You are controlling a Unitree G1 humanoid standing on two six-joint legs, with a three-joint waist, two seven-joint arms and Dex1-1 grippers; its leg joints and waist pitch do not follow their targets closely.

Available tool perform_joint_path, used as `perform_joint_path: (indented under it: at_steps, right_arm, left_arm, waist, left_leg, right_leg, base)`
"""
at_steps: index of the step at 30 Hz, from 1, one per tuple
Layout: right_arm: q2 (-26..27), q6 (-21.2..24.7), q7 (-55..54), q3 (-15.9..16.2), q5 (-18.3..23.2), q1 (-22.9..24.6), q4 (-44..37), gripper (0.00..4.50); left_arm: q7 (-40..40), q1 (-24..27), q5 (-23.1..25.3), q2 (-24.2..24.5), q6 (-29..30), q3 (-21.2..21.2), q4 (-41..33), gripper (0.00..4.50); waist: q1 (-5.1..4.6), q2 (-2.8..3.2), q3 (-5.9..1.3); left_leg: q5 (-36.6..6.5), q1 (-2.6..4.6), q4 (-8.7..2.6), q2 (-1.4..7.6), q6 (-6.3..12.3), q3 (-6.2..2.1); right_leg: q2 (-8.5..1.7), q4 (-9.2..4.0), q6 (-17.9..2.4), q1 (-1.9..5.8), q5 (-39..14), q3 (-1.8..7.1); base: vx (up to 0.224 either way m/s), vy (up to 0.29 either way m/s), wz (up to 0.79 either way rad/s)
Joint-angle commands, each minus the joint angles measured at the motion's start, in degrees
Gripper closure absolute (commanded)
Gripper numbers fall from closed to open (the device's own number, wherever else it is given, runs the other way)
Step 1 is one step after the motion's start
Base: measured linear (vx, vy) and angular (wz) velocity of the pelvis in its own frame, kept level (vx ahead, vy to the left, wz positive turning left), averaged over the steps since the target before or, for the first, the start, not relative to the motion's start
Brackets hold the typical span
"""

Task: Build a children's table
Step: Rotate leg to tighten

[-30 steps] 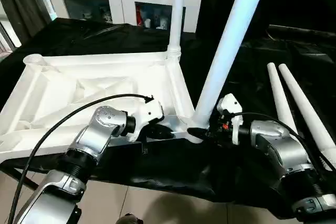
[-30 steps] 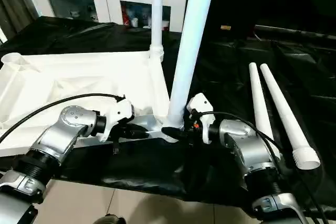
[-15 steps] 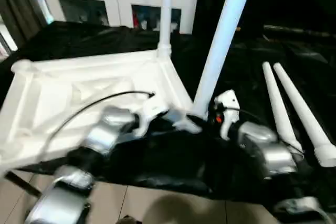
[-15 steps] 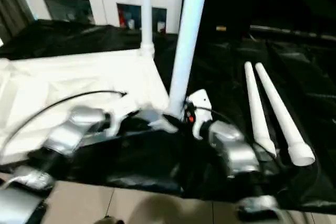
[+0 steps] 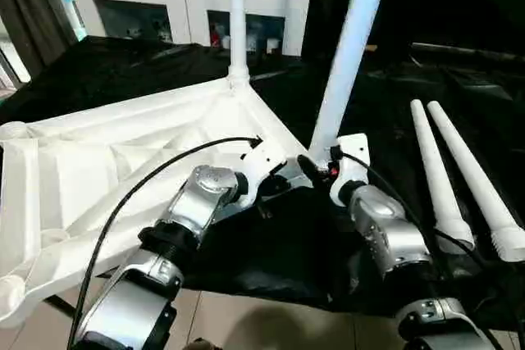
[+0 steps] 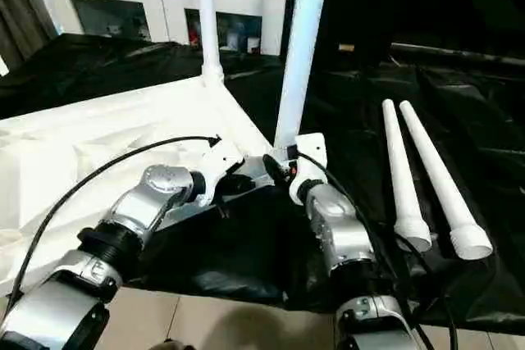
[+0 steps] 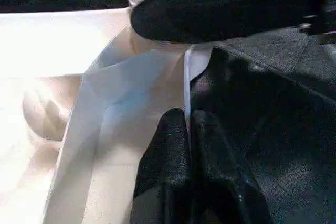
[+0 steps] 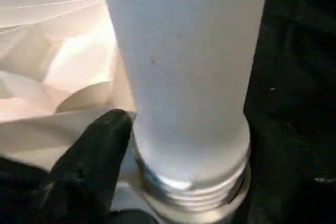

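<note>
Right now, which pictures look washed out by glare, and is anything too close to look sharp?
Left wrist view: the table top bleaches to plain white. Right wrist view: the leg looms close and soft. Eye views: evenly lit, the black cloth has a faint sheen.

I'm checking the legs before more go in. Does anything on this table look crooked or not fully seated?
Yes. The near leg leans to the right, while the far leg stands straight. At its base, thread rings still show above the corner socket, so it looks not fully screwed in. Two more legs lie loose on the black cloth.
</note>
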Motion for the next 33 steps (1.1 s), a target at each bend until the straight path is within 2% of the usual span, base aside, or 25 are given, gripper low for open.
perform_joint_path:
  at_steps: [1,3,4,6,7,10,13,16,18,19,21,23,24,25,29,33]
  right_arm:
    - [-1.53,1.87,6.63,3.00,1.37,0.14,-1.60,0.65]
    - [-4.06,2.63,10.42,3.87,1.71,0.36,-3.13,0.56]
    - [-7.01,3.53,14.90,4.82,2.21,0.93,-5.32,0.56]
    - [-9.64,5.31,19.56,5.23,3.40,1.59,-7.65,0.56]
    - [-11.23,6.60,22.50,5.47,4.18,1.98,-9.07,0.56]
    - [-14.12,6.89,27.02,6.90,3.77,2.69,-10.76,0.56]
    - [-16.75,7.05,31.40,8.65,3.45,3.38,-12.09,0.56]
    - [-17.62,7.49,32.75,9.72,3.46,3.57,-12.70,0.56]
    - [-17.72,7.80,33.14,10.06,3.41,3.67,-12.94,0.56]
    - [-17.46,7.62,33.03,10.28,3.19,3.72,-12.70,0.72]
    - [-17.04,7.35,32.68,10.28,3.05,3.78,-12.48,0.72]
    - [-16.66,7.38,32.65,10.03,3.43,3.86,-12.50,1.00]
    - [-16.66,7.39,32.69,10.03,3.47,3.87,-12.52,1.00]
    - [-16.74,7.60,33.21,10.13,3.77,4.03,-12.72,1.07]
    - [-17.01,7.75,33.59,10.32,3.91,4.48,-13.14,1.44]
    - [-16.26,7.91,32.06,9.80,3.98,5.22,-13.07,1.66]
  left_arm:
    - [-1.93,-0.09,-0.78,0.99,-2.60,-0.16,0.81,4.50]
    - [-3.87,0.23,-1.04,2.33,-3.90,-0.04,0.47,4.50]
    - [-6.12,0.58,-1.38,3.83,-5.30,0.02,0.00,4.50]
    - [-8.98,1.00,-2.04,5.26,-6.49,0.06,-0.65,4.50]
    - [-11.55,1.40,-2.69,6.20,-7.12,-0.07,-1.34,4.50]
    - [-16.63,2.28,-3.64,8.04,-7.50,-0.97,-3.13,4.50]
    - [-21.95,3.17,-4.20,10.23,-7.18,-2.32,-4.93,4.50]
    - [-24.76,4.02,-5.61,10.90,-6.52,-2.26,-6.49,4.50]
    - [-25.24,4.23,-5.98,10.97,-6.56,-2.16,-6.76,4.50]
    - [-25.18,4.36,-5.98,10.99,-6.67,-2.16,-6.83,4.50]
    - [-25.03,4.52,-5.72,11.02,-6.92,-2.12,-6.87,4.50]
    - [-25.12,4.66,-5.67,11.15,-6.94,-2.12,-7.02,4.50]
    - [-25.15,4.67,-5.68,11.17,-6.92,-2.13,-7.04,4.50]
    - [-25.55,4.84,-5.86,11.41,-6.62,-2.18,-7.41,4.50]
    - [-26.15,5.19,-5.82,11.59,-6.16,-2.11,-8.00,4.50]
    - [-26.15,5.45,-5.92,11.53,-5.72,-2.11,-7.98,4.50]
  waist:
    - [0.05,-0.63,-3.11]
    - [0.14,-0.57,-3.19]
    - [0.21,-0.44,-3.24]
    - [0.27,-0.58,-3.43]
    - [0.31,-0.56,-3.65]
    - [0.33,-0.54,-3.84]
    - [0.81,-0.45,-4.19]
    - [0.98,-0.35,-3.91]
    - [1.03,-0.29,-3.74]
    - [1.08,-0.32,-3.63]
    - [1.01,-0.33,-3.52]
    - [0.90,-0.30,-3.52]
    - [0.87,-0.34,-3.60]
    - [0.89,-0.18,-3.71]
    - [0.97,-0.21,-3.87]
    - [0.94,-0.17,-3.79]
  left_leg:
    - [-15.02,1.17,-4.08,2.59,0.01,-1.62]
    - [-13.89,1.14,-3.94,2.66,0.52,-1.56]
    - [-13.14,1.07,-3.89,2.67,0.82,-1.58]
    - [-11.63,1.02,-3.65,2.65,1.30,-1.49]
    - [-9.08,0.77,-3.35,2.55,2.64,-1.43]
    - [-6.53,0.67,-2.98,2.63,4.17,-1.36]
    - [-3.41,0.56,-2.29,2.63,6.11,-1.05]
    - [-5.69,0.69,-2.53,2.83,5.77,-1.01]
    - [-7.73,0.90,-2.70,2.93,4.85,-0.98]
    - [-9.24,0.96,-2.92,3.01,3.62,-1.04]
    - [-10.52,0.96,-3.13,3.00,2.51,-1.14]
    - [-10.95,0.98,-3.21,2.98,1.84,-1.20]
    - [-10.80,1.01,-3.15,2.97,1.80,-1.18]
    - [-9.64,0.98,-3.02,2.93,2.07,-1.18]
    - [-7.45,0.84,-2.69,2.75,3.33,-1.06]
    - [-8.12,0.85,-2.77,2.81,3.35,-1.11]
  right_leg:
    - [-4.26,-5.69,-9.70,1.07,-11.17,2.36]
    - [-4.16,-5.50,-9.94,1.14,-9.06,2.35]
    - [-4.12,-5.35,-10.32,1.22,-7.50,2.28]
    - [-3.96,-4.95,-10.77,1.38,-4.54,2.23]
    - [-3.86,-4.34,-11.77,1.56,0.58,2.14]
    - [-3.77,-3.68,-13.29,1.57,5.87,1.96]
    - [-3.53,-2.84,-15.21,1.40,11.76,1.80]
    - [-3.70,-3.13,-15.71,1.17,8.48,1.73]
    - [-3.83,-3.53,-15.49,1.00,4.52,1.84]
    - [-3.95,-3.79,-15.15,0.97,1.53,1.94]
    - [-4.00,-3.97,-14.63,0.97,-0.70,1.98]
    - [-4.02,-3.99,-14.29,0.97,-1.27,2.02]
    - [-4.02,-3.96,-14.25,0.99,-0.87,2.05]
    - [-3.96,-3.69,-14.40,1.04,1.47,2.05]
    - [-3.84,-3.37,-14.90,1.16,5.54,1.98]
    - [-3.83,-3.46,-15.00,1.15,4.36,1.93]
  base:
    - [0.000,0.000,0.00]
    - [0.000,0.000,0.00]
    - [0.000,0.000,0.00]
    - [0.000,0.000,0.00]
    - [0.000,0.000,0.00]
    - [0.000,0.000,0.00]
    - [0.000,0.000,0.00]
    - [0.000,0.000,0.00]
    - [0.000,0.000,0.00]
    - [0.000,0.000,0.00]
    - [0.000,0.000,0.00]
    - [0.000,0.000,0.00]
    - [0.000,0.000,0.00]
    - [0.000,0.000,0.00]
    - [0.000,0.000,0.00]
    - [0.000,0.000,0.00]
